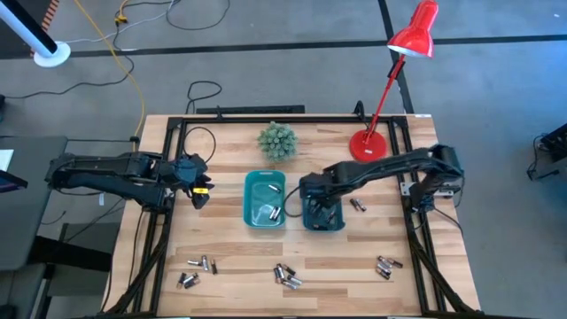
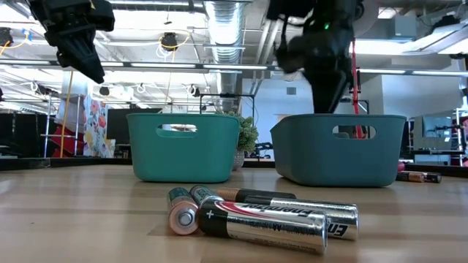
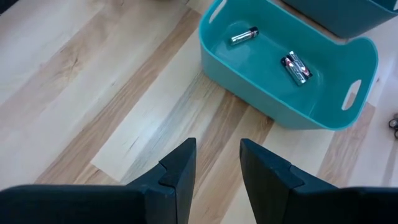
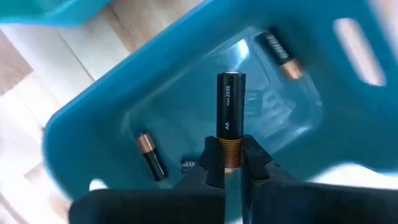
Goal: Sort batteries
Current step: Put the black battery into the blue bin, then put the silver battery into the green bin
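At the table's near edge we see loose batteries (image 2: 256,215), smooth metallic cylinders lying flat on the pale wood-grain table (image 1: 230,275), long axes roughly level; three small clusters lie well apart along that front strip. Farther in stand two glossy teal plastic bins with cut-out handles. The left bin (image 1: 265,200) holds a few cells lying on its floor (image 3: 296,67). Over the right bin (image 1: 322,213) our right gripper (image 4: 232,163) pinches a black AA battery (image 4: 230,106) by its copper-coloured end, the cell jutting straight out from the fingertips along their line, down into the bin, where three more cells lie. Two more batteries lie on the wood just beside that bin. Our left gripper (image 3: 217,163) hangs above bare wood left of the bins, fingers parted and empty. Beyond stand a spiky green plant (image 1: 276,141) and a red desk lamp (image 1: 390,89)
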